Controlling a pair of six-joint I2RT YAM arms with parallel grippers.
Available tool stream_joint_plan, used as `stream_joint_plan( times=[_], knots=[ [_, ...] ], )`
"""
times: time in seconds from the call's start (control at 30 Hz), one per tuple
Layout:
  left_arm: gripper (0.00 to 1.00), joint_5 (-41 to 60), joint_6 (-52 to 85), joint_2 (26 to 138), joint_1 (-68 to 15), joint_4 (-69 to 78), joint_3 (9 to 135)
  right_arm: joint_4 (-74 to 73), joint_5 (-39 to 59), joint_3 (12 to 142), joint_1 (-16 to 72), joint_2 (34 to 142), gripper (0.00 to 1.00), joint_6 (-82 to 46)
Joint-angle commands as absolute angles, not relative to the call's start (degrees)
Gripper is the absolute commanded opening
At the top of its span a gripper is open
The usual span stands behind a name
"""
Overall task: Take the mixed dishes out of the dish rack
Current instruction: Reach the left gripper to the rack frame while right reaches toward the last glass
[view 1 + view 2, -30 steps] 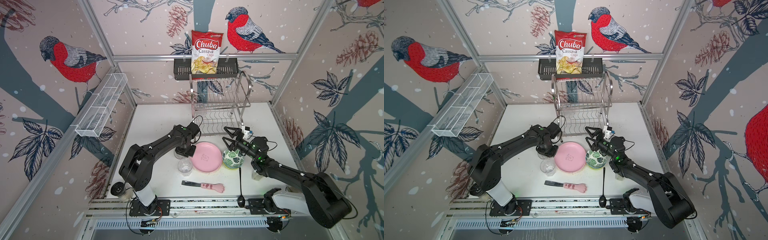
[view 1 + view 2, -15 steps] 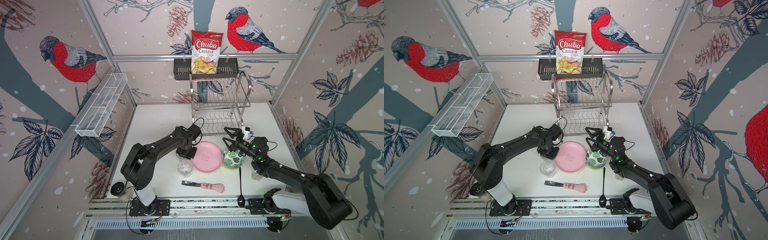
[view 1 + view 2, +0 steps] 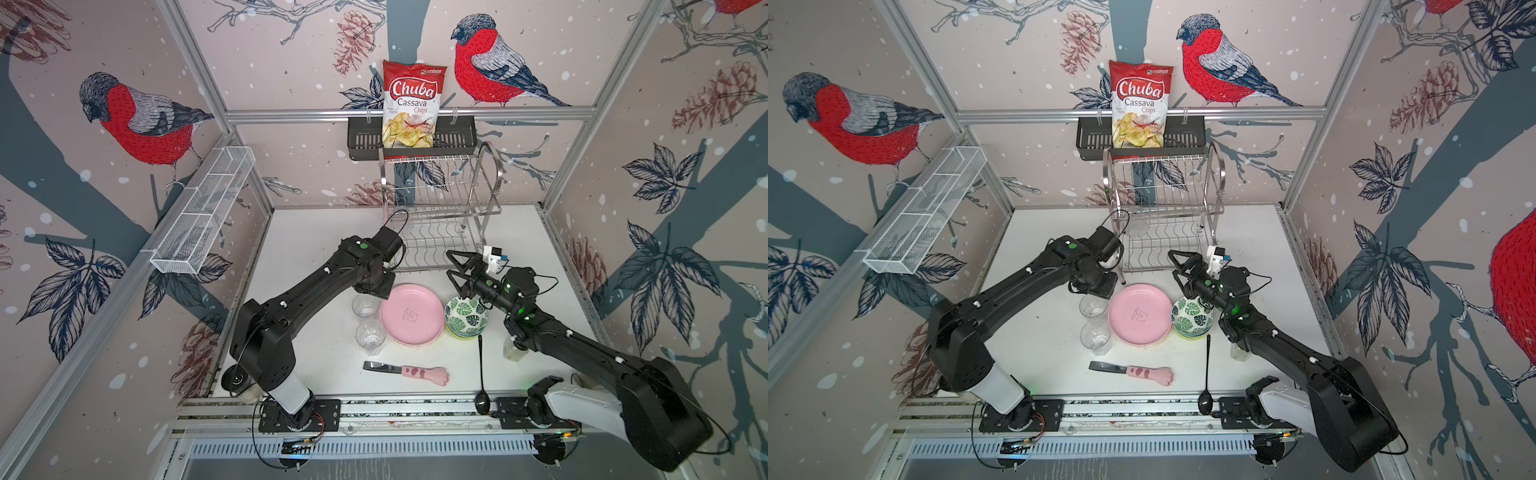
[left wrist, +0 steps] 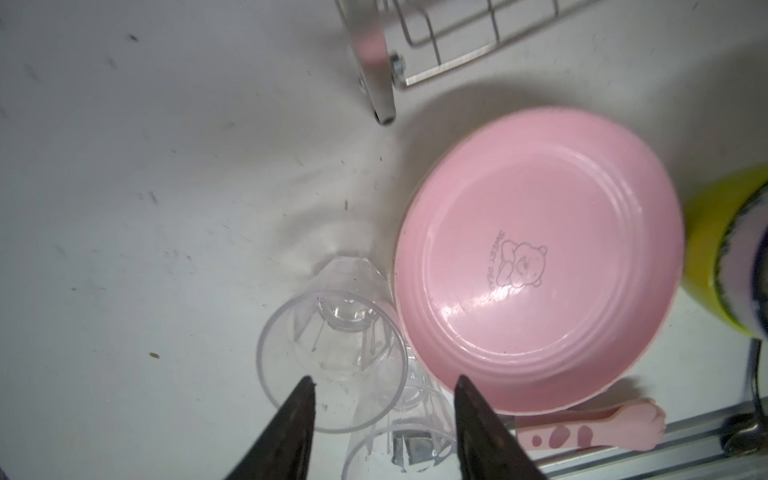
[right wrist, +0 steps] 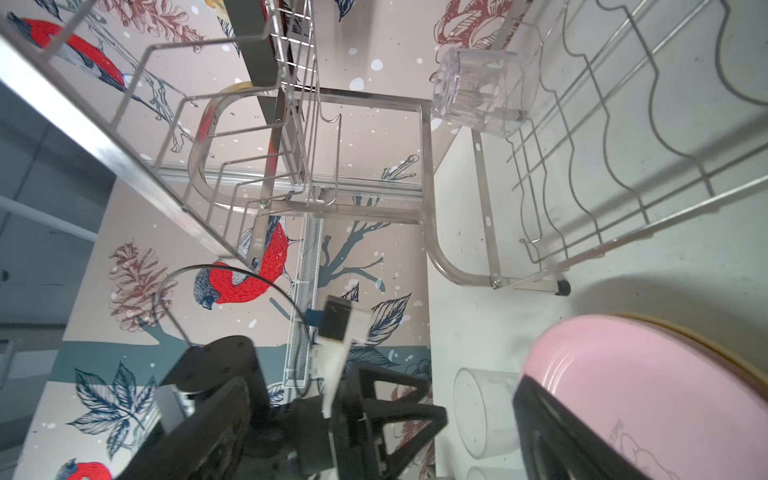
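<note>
Your left gripper (image 4: 384,379) hovers, jaws half parted, over a clear glass (image 4: 332,332), gripping nothing; your right gripper (image 3: 451,264) gapes wide, empty.

Pinkish wallpaper walls (image 3: 291,62) printed with red-breasted birds, pinecones and dark leaves, aluminium frame posts (image 3: 198,70), white tabletop (image 3: 316,232), black slotted basket (image 3: 365,141) on the back rail, white mesh tray (image 3: 203,208) on a side wall.

Both top views looked down from high, far in front of the dish rack (image 3: 440,214). The left wrist camera faced down, close before it; the right wrist camera peered sideways, near, through its tiers. All shared its front edge.
</note>
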State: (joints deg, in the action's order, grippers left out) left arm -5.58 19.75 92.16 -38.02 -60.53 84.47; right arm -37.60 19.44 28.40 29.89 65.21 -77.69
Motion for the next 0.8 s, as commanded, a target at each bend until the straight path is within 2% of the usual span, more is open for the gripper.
stream_joint_plan(
  times=[0.0, 0.17, 0.37, 0.47, 0.6, 0.77],
  knots=[
    [0.59, -10.4, 22.0, 89.7, -38.0, -60.0, 85.1, -27.7, 14.5, 31.1, 31.1, 64.1, 0.99, -69.6],
    [0.66, -10.2, 22.8, 85.9, -37.7, -48.3, 79.7, -17.6, 7.1, 36.0, 34.2, 64.6, 0.99, -60.8],
    [0.73, -5.3, 26.0, 83.9, -35.5, -28.6, 71.6, -6.9, -14.4, 44.0, 42.7, 70.2, 0.99, -42.9],
    [0.74, -5.0, 27.3, 83.4, -34.8, -18.3, 67.1, -6.0, -21.0, 47.1, 45.7, 75.9, 0.99, -34.8],
    [0.75, -3.5, 27.4, 85.6, -33.2, -13.9, 67.2, -8.6, -23.3, 49.9, 47.2, 82.0, 0.99, -26.3],
    [0.67, -2.9, 27.8, 89.5, -31.9, -12.5, 68.1, -14.1, -21.9, 52.9, 46.9, 88.8, 0.99, -19.0]
  ],
)
